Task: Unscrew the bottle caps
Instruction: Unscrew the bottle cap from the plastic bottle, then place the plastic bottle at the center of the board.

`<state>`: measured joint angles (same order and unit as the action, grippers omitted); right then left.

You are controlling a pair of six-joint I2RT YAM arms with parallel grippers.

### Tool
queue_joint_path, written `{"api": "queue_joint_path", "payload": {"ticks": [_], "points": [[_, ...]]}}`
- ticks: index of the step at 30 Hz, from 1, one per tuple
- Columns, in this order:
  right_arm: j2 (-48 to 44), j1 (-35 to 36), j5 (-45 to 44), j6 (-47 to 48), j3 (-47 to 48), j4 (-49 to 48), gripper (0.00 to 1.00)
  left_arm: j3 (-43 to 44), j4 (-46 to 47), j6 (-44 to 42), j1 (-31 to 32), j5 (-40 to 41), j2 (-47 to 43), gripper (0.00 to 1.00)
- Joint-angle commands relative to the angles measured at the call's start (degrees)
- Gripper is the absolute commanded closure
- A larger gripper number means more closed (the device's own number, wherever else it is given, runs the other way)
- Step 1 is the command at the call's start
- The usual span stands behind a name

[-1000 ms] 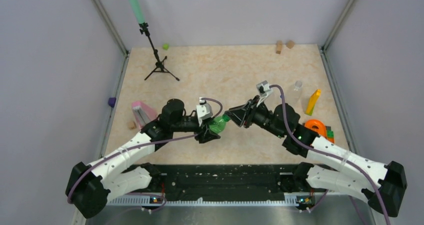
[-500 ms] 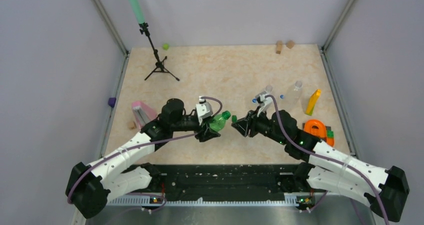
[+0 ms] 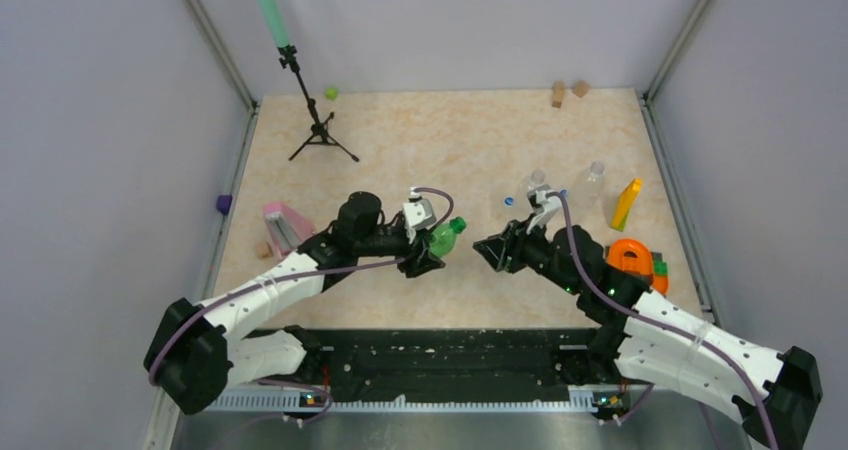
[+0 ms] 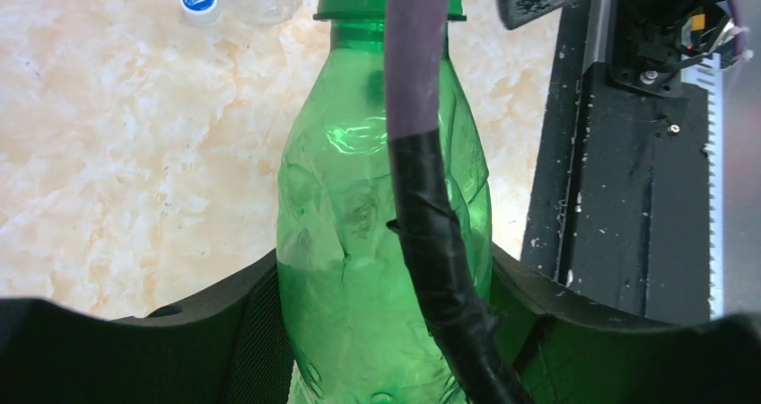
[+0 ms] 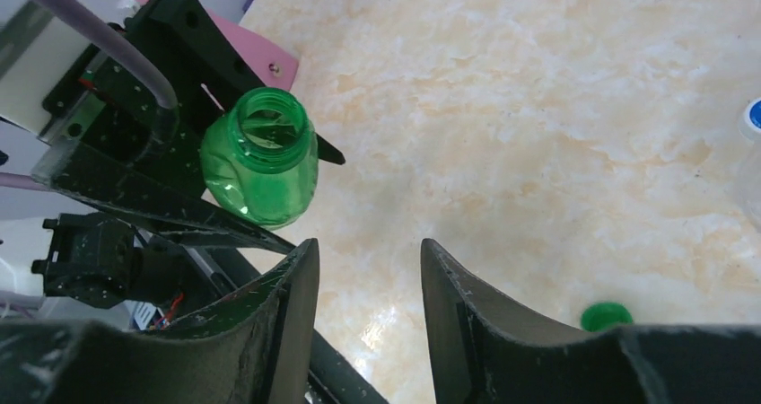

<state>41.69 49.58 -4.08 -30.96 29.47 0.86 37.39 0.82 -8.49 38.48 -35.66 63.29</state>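
The green cap (image 5: pixel 605 315) is off its bottle and lies flat on the table (image 3: pixel 400 160). It is apart from the green bottle (image 3: pixel 444 238), and in the right wrist view it sits on the opposite side of the right gripper's fingers (image 5: pixel 287 305) from that bottle. The green bottle is the reference for all positions below. It is clamped by the body between the two fingers of the left gripper (image 3: pixel 430 250), with a purple cable (image 4: pixel 417 81) crossing in front of it in the left wrist view. The bottle is held tilted, with its neck away from the left arm. Its mouth is open, the neck ring is bare, and the opening faces the right gripper (image 5: pixel 368 251). The right gripper stands near the mouth without touching it. Its fingers are apart and nothing is between them. Past the mouth of the green bottle, toward the right and the far side, two clear bottles (image 3: pixel 537 182) (image 3: pixel 595 175) stand on the table. The nearer one is close to the right arm's wrist and the other is further out. A blue cap (image 4: pixel 198 0) lies loose on the table, top face up, just beside the base of a clear bottle in the left wrist view. In the overhead view two small blue spots (image 3: pixel 509 201) (image 3: pixel 563 194) flank the nearer clear bottle. Whether either clear bottle has a cap on it cannot be told. A yellow block (image 3: pixel 626 203) stands beyond the further clear bottle, well apart from the green bottle.
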Motion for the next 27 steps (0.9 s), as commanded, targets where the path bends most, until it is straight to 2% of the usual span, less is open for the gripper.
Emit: {"api": "queue_joint_path", "payload": {"ticks": [1,5,8,20,27], "points": [[-1.1,-0.4,-0.1,-2.0,-1.9,-5.4,0.52,-0.7,4.4,-1.8,0.2,12.5,2.9,1.0],[-1.1,-0.4,2.8,-1.2,-1.5,-8.4,0.42,-0.3,5.3,-1.7,0.2,10.4,4.1,1.0],[0.8,-0.4,2.8,-1.3,-0.6,-10.3,0.39,-0.4,6.3,-1.6,0.2,8.1,4.6,1.0],[7.4,-1.4,2.8,-4.4,0.1,-21.5,0.39,-1.5,8.6,-0.2,0.5,3.0,5.7,1.0],[10.0,-4.3,8.1,-7.7,-0.5,-25.6,0.44,-2.0,9.9,0.3,0.5,1.6,5.3,1.0]]}}
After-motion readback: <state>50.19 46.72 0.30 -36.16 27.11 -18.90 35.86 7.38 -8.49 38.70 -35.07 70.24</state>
